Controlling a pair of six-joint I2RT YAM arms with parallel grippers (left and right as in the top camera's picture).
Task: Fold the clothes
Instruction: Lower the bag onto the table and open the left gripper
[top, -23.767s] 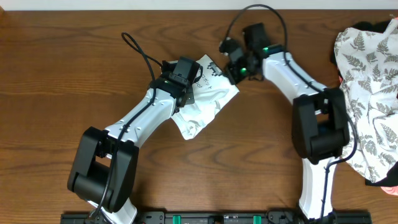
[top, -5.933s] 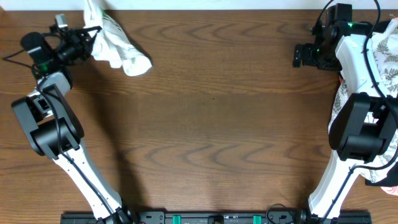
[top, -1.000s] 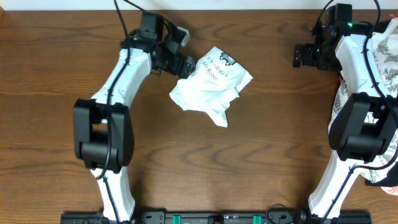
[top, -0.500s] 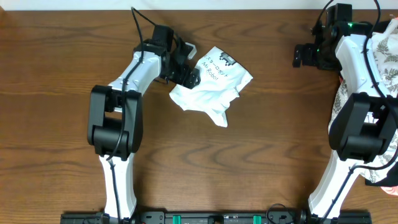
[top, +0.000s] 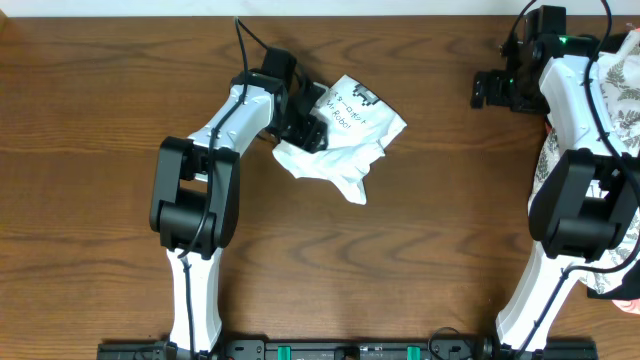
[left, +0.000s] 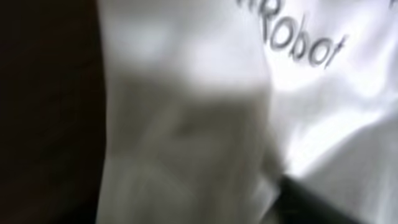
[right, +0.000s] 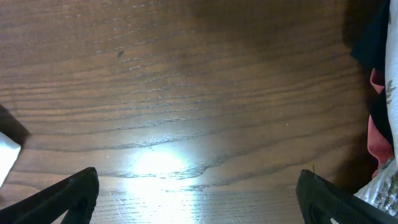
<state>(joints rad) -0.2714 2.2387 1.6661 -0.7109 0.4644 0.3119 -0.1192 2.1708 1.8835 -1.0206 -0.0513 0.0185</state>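
you're at a robot lab bench: bare wood table (top: 400, 270), mounting rail (top: 340, 351) at 6 o'clock, laundry heap (top: 610, 130) at 3 o'clock.

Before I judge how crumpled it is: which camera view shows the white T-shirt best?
The overhead view: the whole T-shirt lies bunched up, print up, the left gripper at its left edge. The left wrist view gives only a blurred close-up of cloth and part of the print. The right wrist view shows tabletop, no recognisable shirt.
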